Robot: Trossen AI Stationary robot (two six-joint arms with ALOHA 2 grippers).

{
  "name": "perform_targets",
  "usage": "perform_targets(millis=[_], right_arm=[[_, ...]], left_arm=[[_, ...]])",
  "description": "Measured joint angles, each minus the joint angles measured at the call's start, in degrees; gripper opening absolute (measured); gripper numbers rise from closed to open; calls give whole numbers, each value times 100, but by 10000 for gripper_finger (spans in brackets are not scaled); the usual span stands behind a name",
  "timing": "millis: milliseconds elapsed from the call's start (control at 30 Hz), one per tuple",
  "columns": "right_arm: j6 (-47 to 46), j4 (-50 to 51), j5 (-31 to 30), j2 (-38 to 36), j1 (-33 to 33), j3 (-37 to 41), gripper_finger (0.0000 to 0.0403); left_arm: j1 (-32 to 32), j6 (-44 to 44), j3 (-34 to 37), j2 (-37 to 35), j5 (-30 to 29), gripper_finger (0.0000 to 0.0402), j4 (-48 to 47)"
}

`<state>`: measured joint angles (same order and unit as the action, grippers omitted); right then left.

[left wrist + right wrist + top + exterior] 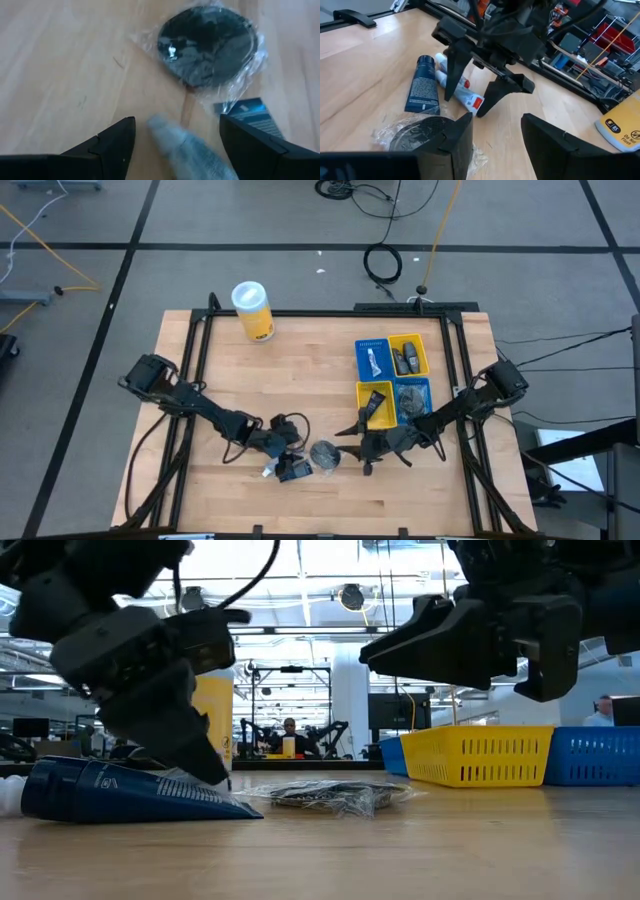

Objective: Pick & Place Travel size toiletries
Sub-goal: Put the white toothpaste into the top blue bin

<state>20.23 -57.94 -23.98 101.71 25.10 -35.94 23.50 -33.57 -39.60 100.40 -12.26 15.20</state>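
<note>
- The left gripper [288, 452] is low over the near middle of the table [300, 360], with its 2 fingers [107, 145] spread apart and nothing clamped between them.
- In the left wrist view a white tube [187, 150] lies in the gap between those fingers, blurred; whether a finger touches it I cannot tell.
- Beside that tube lies a dark blue tube [422, 85] (it shows as a long blue wedge [130, 790] flat on the wood in the low view), just under the left gripper.
- In the right wrist view the white tube [465, 95] carries a red patch and lies beside the blue one.
- Just right of the left gripper sits a grey round flat pouch [324, 453] in clear crinkled wrap, flat on the table between the 2 grippers.
- The right gripper [372, 452] hangs just right of that pouch, off the table surface, its fingers [452, 145] parted and empty; the pouch [415, 135] lies close by its fingertips.
- Farther right and back stands the blue-and-yellow tray [392, 380] with 4 compartments; small items lie in it, too small to name.
- A yellow canister [253, 310] with a white lid lies near the far left edge of the table, well apart from both arms.
- In the low view the pouch [330, 795] rests between the blue tube and the tray baskets [480, 755].
</note>
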Motion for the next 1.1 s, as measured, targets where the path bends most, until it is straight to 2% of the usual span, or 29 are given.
perform_targets(millis=[100,200,600,800,933,1100], right_arm=[[0,19,1,0,0,0,159],[-2,40,1,0,0,0,159],[-2,80,2,0,0,0,154],[-372,119,21,0,-79,0,155],[-816,155,21,0,-217,0,157],[-1548,284,45,0,-458,0,164]], left_arm=[[-83,-1,-32,46,142,270,36],[-150,17,-32,46,252,232,27],[-179,438,-30,21,450,14,-38],[-329,1023,-24,-304,-149,17,511],[-518,1801,-24,-328,-296,4,1733],[-717,2656,-26,-329,-131,9,3168]])
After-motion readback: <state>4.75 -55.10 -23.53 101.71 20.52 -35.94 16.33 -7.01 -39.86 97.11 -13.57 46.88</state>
